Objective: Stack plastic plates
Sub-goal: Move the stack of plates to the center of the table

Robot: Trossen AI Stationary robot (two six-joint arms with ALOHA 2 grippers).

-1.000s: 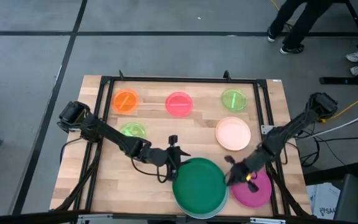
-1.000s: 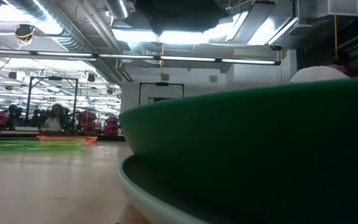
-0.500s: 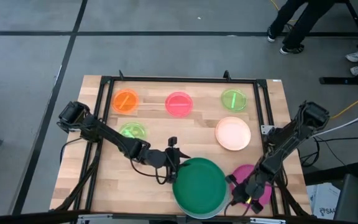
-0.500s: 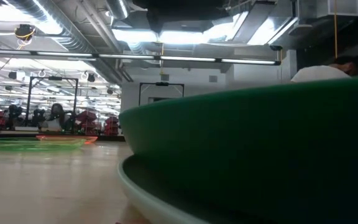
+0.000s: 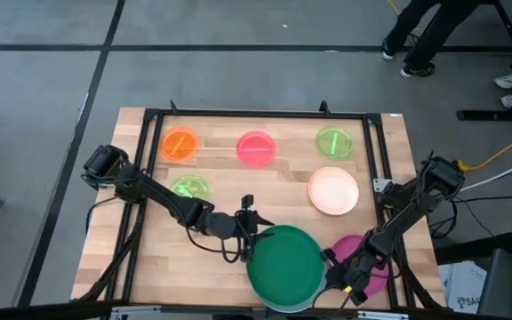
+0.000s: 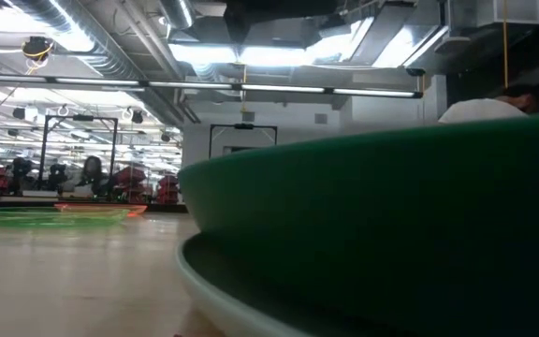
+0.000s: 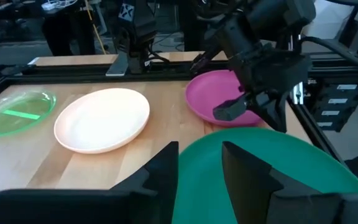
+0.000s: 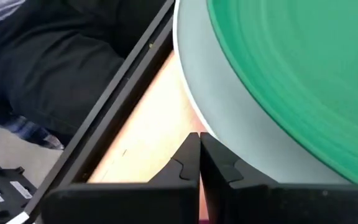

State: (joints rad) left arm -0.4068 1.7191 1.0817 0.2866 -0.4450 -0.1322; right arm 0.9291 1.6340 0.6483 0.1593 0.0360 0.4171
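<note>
The dark green plate (image 5: 285, 267) lies in the pale blue plate (image 5: 283, 308) near the table's near edge; the low view shows a dark gap between their rims (image 6: 213, 290). My left gripper (image 5: 247, 233) is open, and its fingers stand at the green plate's left rim (image 7: 201, 186). My right gripper (image 5: 336, 284) is shut, low between the green plate and the magenta plate (image 5: 372, 262). It points at the pale blue rim (image 8: 229, 137). The peach plate (image 5: 333, 190) lies flat farther back. My left gripper (image 7: 201, 155) has its fingers spread level over the green plate's left rim; I cannot tell whether they touch it. My right gripper (image 8: 199, 138) has its shut fingertips right by the pale blue plate's right near rim, low by the table; I cannot tell whether they touch it.
Small plates lie along the far side: orange (image 5: 180, 144), pink (image 5: 256, 148), neon green (image 5: 334, 142), and a second neon green (image 5: 189, 187) at the left. A black frame (image 5: 376, 160) borders the table. Bare wood shows in the middle. A person stands beyond the far right corner.
My right gripper has moved toward the table's near edge, along the green plate's right side, and now sits beside the magenta plate's near left part. The plates and my left arm have kept still.
</note>
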